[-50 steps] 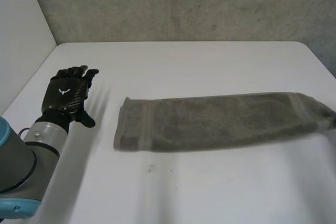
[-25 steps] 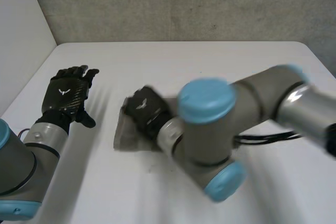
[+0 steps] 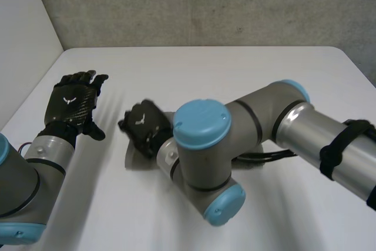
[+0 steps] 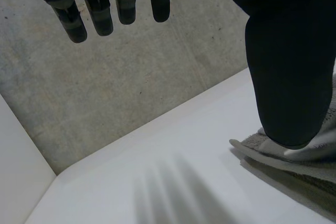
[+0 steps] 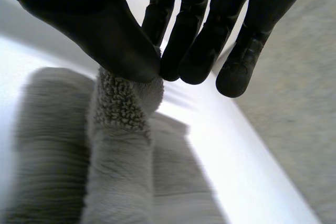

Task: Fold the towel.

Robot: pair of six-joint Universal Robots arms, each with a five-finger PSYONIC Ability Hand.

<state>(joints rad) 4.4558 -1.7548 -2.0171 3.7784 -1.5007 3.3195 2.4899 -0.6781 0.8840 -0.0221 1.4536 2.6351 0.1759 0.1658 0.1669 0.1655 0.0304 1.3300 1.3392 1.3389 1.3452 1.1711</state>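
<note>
The right hand (image 3: 143, 126) is pinching a raised fold of the grey towel (image 3: 135, 157) between thumb and fingers (image 5: 194, 51). The towel is lying left of centre on the counter (image 3: 235, 74), mostly under the right arm. The left hand (image 3: 73, 103) is hovering at far left, fingers straight, holding nothing.

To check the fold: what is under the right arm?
One end of the towel shows beside the right hand, which pinches it; the right arm covers the rest.

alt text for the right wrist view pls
The robot's black right hand pinches a raised fold of the grey terry-cloth towel between thumb and fingers. The rest of the towel lies on the white table beneath the palm.
</note>
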